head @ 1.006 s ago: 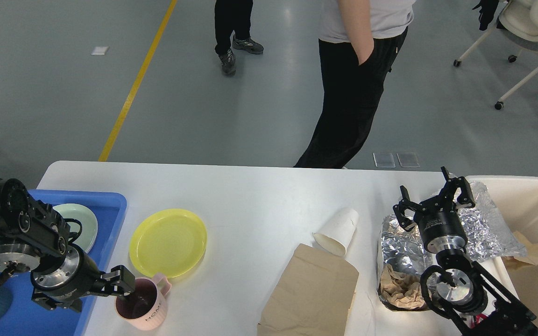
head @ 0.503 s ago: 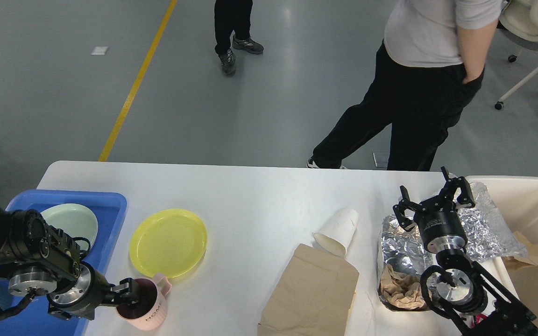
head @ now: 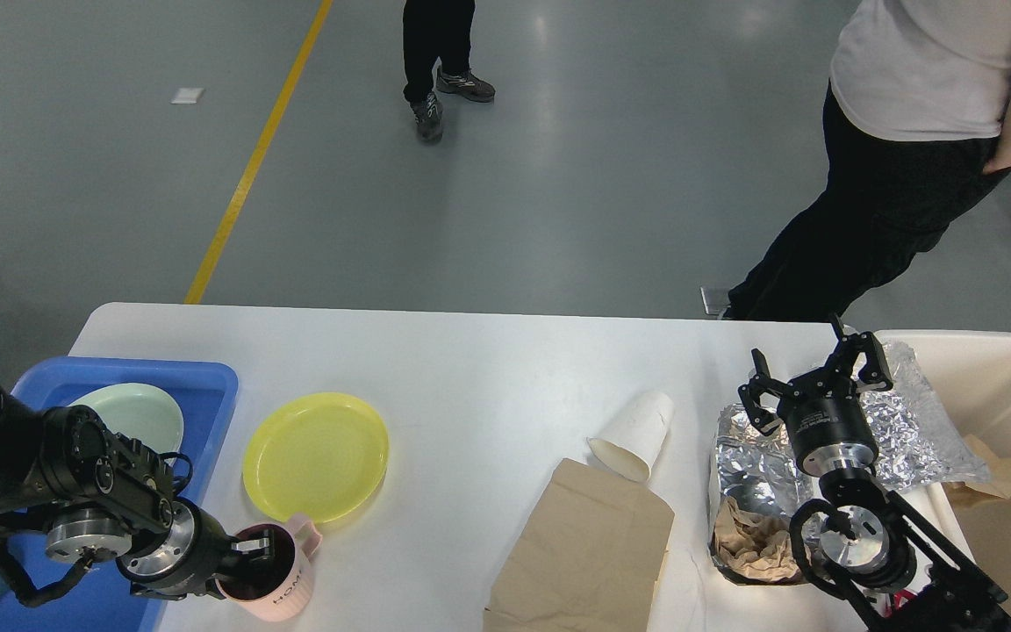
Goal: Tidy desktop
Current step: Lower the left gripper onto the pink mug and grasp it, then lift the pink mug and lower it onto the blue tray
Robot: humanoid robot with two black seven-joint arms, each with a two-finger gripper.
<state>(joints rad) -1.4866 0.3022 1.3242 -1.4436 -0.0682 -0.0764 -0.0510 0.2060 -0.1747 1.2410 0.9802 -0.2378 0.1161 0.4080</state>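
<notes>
The white desktop (head: pixel 488 369) holds a yellow plate (head: pixel 316 456), a pink mug (head: pixel 277 586), a white paper cup (head: pixel 634 434) on its side, a flat brown paper bag (head: pixel 584 549) and crumpled foil (head: pixel 914 430) with crumpled brown paper (head: pixel 751 544). My left gripper (head: pixel 253 553) is low at the mug's left rim, with a finger reaching into the mug's mouth; I cannot tell whether it grips. My right gripper (head: pixel 813 377) is open and empty, its fingers spread just above the foil.
A blue tray (head: pixel 207 386) at the left edge holds a pale green plate (head: pixel 132 412). A cream bin (head: pixel 1010 386) stands at the right edge with paper inside. A person (head: pixel 909 132) stands behind the table's far right; another pair of legs (head: pixel 435 53) is farther back.
My left arm has lowered and pushed its gripper right, into the pink mug's rim. The person behind the table has walked to the right. The right arm has not moved.
</notes>
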